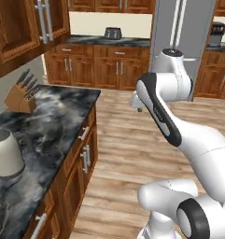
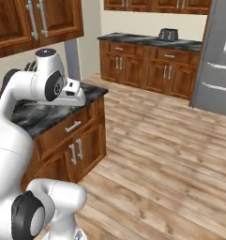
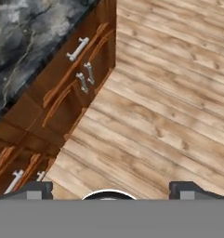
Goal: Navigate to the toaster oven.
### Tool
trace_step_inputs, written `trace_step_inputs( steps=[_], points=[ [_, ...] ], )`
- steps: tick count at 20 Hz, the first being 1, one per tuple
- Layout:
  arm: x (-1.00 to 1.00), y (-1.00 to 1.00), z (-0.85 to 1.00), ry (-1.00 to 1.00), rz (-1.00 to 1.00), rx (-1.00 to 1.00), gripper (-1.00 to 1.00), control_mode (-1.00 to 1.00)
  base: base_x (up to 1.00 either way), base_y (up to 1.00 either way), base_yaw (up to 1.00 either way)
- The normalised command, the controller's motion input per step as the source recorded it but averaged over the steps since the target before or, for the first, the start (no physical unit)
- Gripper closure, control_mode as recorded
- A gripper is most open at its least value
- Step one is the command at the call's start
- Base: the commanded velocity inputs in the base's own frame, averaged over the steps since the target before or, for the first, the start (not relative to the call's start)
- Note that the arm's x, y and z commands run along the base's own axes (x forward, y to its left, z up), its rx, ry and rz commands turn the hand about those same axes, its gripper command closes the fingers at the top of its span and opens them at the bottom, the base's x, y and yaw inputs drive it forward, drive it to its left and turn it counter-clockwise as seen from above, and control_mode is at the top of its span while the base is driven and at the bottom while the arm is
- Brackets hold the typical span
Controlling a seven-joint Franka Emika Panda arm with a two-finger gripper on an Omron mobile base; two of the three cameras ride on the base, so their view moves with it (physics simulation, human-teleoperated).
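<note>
The toaster oven: I cannot tell where it is. The gripper (image 3: 111,189) is spread wide and holds nothing, above the wood floor (image 3: 169,93) beside the dark bench (image 3: 25,42).

Knife block (image 1: 21,95) on counter (image 1: 48,121) at left, toaster (image 1: 112,33) on far counter (image 1: 104,41)

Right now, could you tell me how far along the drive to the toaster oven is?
Little looks done: no toaster oven is in sight. The base stands on the wood floor beside the dark marble counter, which holds a knife block. The gripper hangs open over the floor. Left: find the oven and drive up to it.
</note>
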Motion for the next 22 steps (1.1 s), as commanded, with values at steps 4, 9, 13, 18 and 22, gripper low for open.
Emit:
trace_step_inputs(
  steps=[4,9,13,18,22],
  points=[
    [0.00,0.00,0.00,0.00,0.00,0.00,-1.00,1.00,-0.01,-0.08,-0.63],
    [0.00,0.00,0.00,0.00,0.00,0.00,-1.00,1.00,0.00,-0.17,-0.77],
    [0.00,0.00,0.00,0.00,0.00,0.00,-1.00,1.00,0.00,-0.10,-0.78],
    [0.00,0.00,0.00,0.00,0.00,0.00,-1.00,1.00,0.18,0.09,-0.60],
    [0.00,0.00,0.00,0.00,0.00,0.00,-1.00,1.00,0.49,0.26,-0.42]
  ],
)
